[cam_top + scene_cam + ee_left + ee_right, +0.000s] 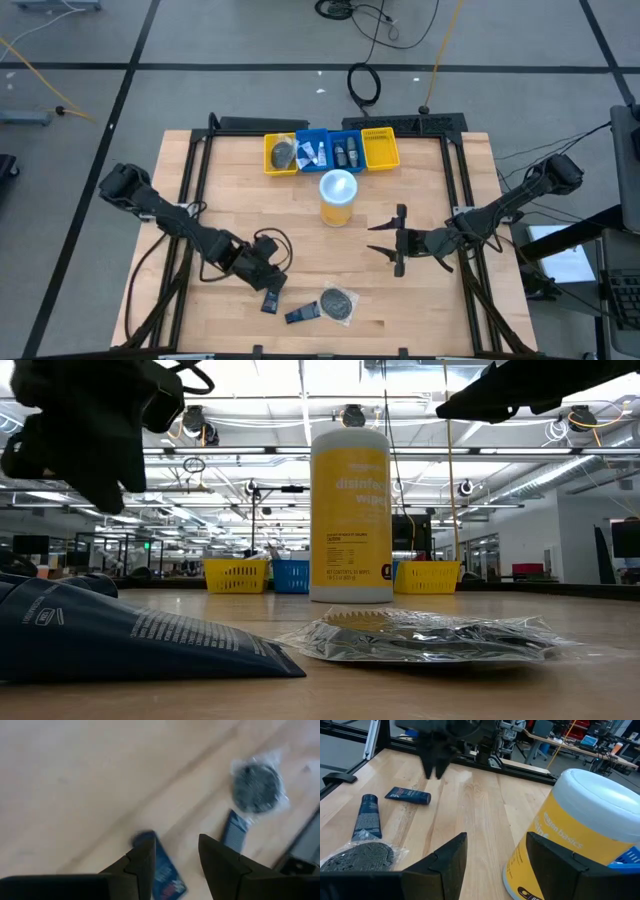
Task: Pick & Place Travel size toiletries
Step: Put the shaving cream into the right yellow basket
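Item: left claw (268, 283), jaws parted and empty, poised directly over a navy tube (270, 301), presumably lined up to take it.
Item: second navy tube (299, 314), just beyond the first, touching a round grey packet (339, 304) farther out.
Item: right claw (398, 240), jaws apart, empty, idling beside the yellow wipes canister (337, 197).
Item: sorting bins (331, 152), far from both claws, already holding similar toiletries, evidently the destination.

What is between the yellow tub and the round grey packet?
Only bare wood lies between the yellow tub and the round grey packet; the high view shows it.
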You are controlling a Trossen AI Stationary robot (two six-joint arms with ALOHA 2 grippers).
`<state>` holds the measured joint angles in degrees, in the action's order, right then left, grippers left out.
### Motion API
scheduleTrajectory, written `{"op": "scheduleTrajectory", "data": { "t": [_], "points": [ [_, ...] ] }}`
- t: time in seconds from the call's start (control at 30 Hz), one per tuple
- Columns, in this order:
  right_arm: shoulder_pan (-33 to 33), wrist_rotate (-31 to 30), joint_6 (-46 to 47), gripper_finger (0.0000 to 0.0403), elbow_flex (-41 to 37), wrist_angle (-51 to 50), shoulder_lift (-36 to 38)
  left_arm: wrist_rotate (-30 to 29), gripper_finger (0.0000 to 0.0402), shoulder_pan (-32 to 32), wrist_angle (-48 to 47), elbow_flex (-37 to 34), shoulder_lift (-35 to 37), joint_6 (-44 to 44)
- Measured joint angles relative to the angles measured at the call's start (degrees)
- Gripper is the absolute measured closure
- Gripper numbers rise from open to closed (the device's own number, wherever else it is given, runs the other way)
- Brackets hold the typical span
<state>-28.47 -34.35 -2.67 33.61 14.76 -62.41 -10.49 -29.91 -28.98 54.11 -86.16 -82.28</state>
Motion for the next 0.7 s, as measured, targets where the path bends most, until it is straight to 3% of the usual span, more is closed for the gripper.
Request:
{"op": "scheduleTrajectory", "data": {
  "t": [0.4,0.7],
  "points": [
    [0.0,0.0,0.0,0.0206,0.0,0.0,0.0,5.3,0.0250,-1.8,2.3,0.0,-5.4,-8.2],
    [0.0,0.0,0.0,0.0206,0.0,0.0,0.0,5.5,0.0199,-0.9,1.7,0.0,-6.3,-9.0]
  ]
}}
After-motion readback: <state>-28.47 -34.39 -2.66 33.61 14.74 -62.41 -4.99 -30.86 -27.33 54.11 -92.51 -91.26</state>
